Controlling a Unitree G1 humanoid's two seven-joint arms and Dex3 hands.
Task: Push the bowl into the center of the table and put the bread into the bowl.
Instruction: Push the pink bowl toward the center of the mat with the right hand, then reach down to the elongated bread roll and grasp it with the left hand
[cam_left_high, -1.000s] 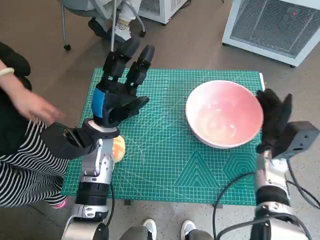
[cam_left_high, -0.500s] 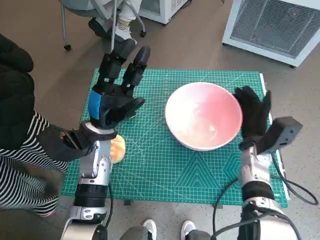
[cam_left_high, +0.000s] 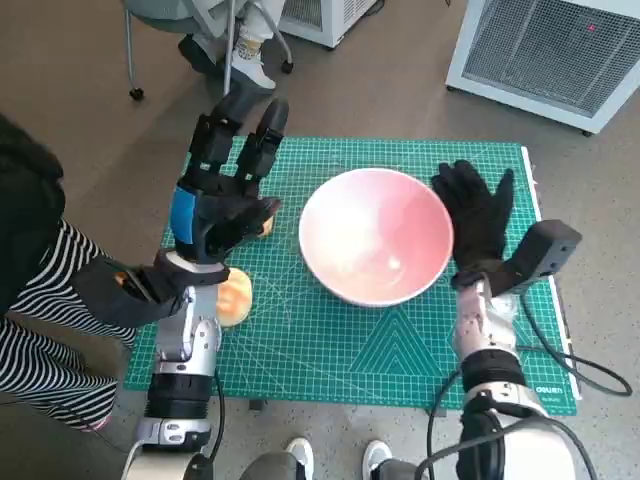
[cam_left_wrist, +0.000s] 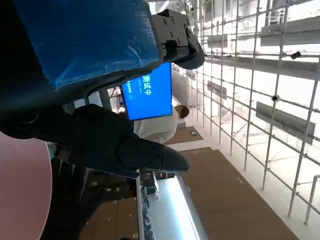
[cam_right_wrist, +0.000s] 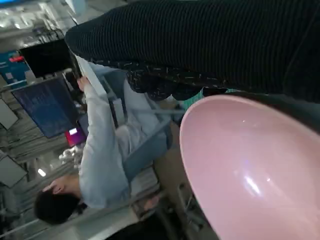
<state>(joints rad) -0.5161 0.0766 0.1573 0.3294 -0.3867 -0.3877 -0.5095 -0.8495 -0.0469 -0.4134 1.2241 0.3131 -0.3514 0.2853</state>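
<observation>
A wide, shallow pink plastic bowl (cam_left_high: 376, 235) sits upright near the middle of the green gridded cutting mat (cam_left_high: 400, 350) that covers the worktop. The right hand (cam_left_high: 477, 218), in its black knitted glove, lies flat against the bowl's right rim with its fingers spread and straight, gripping nothing; in the right wrist view the glove (cam_right_wrist: 210, 40) runs as a dark band just beside the bowl's pink wall (cam_right_wrist: 250, 175).

The left hand (cam_left_high: 222, 190), black with blue tape over its back, hangs above the mat's left part with its fingers apart and pointing away from the robot, holding nothing. It is well apart from the bowl.

The round, pale golden bread roll (cam_left_high: 233, 297) lies on the mat near its left edge, partly hidden by the left forearm, beside the wrist and outside the bowl.

A person in a black-and-white striped garment (cam_left_high: 45, 300) stands at the left of the worktop. In the right wrist view another person in a pale shirt (cam_right_wrist: 100, 150) is seated beyond the bowl.
</observation>
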